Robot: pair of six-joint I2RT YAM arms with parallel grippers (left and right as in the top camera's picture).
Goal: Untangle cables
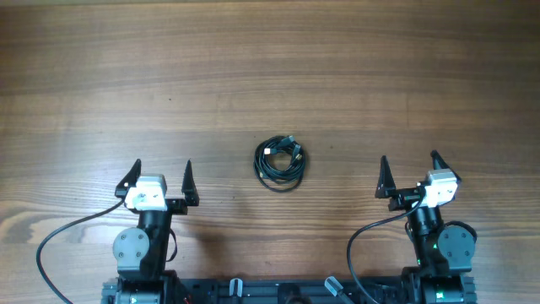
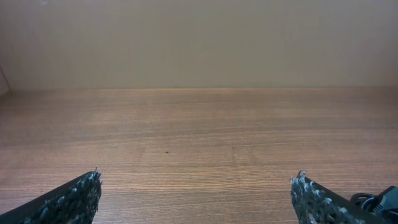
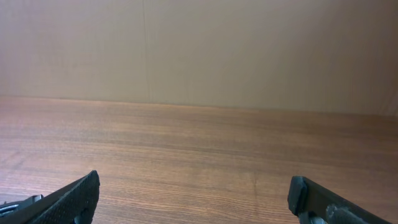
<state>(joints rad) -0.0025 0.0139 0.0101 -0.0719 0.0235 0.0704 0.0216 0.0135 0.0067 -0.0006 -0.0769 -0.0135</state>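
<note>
- The wooden table (image 1: 270, 67) carries a job that appears not yet begun.
- The left fingers (image 1: 189, 181) and right fingers (image 1: 384, 179) stand spread wide, gripping nothing, well clear of the work.
- The cables (image 1: 280, 164) lie between them in one small coil, seemingly still fully tangled.

Both arms sit folded at the near edge of the counter (image 1: 270, 67), one toward each end of that edge. The left pincer (image 1: 162, 165) aims out across the counter, angled a touch toward its middle, jaws spread wide and empty. The right pincer (image 1: 408, 159) mirrors it, just as wide, gripping nothing. The dark, textured fingers (image 2: 73, 200) hang well above the counter.
</note>
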